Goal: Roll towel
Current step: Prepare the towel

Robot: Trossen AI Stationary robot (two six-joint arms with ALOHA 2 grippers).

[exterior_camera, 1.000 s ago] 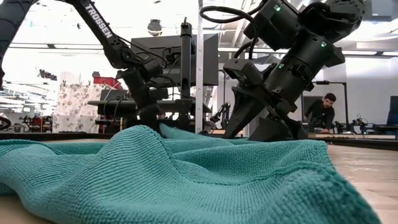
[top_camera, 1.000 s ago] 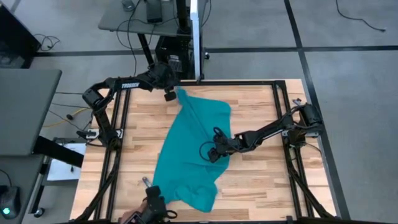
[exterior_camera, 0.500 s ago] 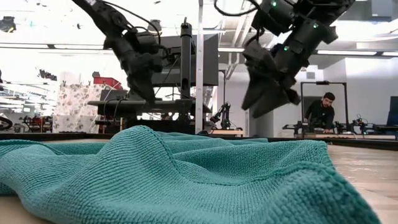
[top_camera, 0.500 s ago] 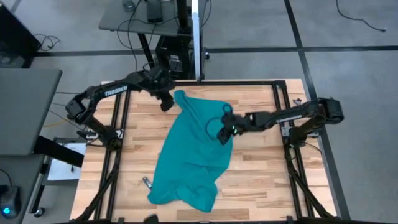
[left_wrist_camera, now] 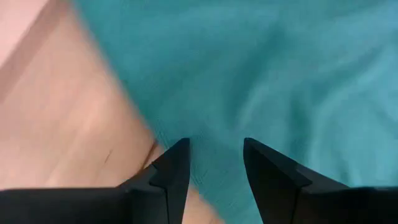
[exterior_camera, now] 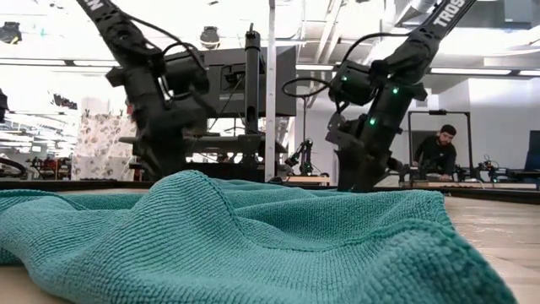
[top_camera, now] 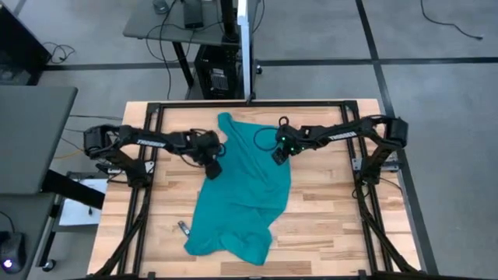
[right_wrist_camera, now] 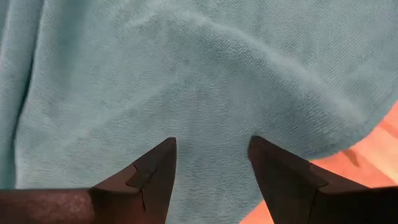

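Towel (top_camera: 243,187) lies crumpled and unrolled on the wooden surface (top_camera: 327,218), running from far middle to near edge. Left pincer (top_camera: 214,166) at the towel's left edge, fingers apart, over cloth and bare wood. Right pincer (top_camera: 278,153) at the right edge, fingers apart, apparently just above the cloth, gripping nothing
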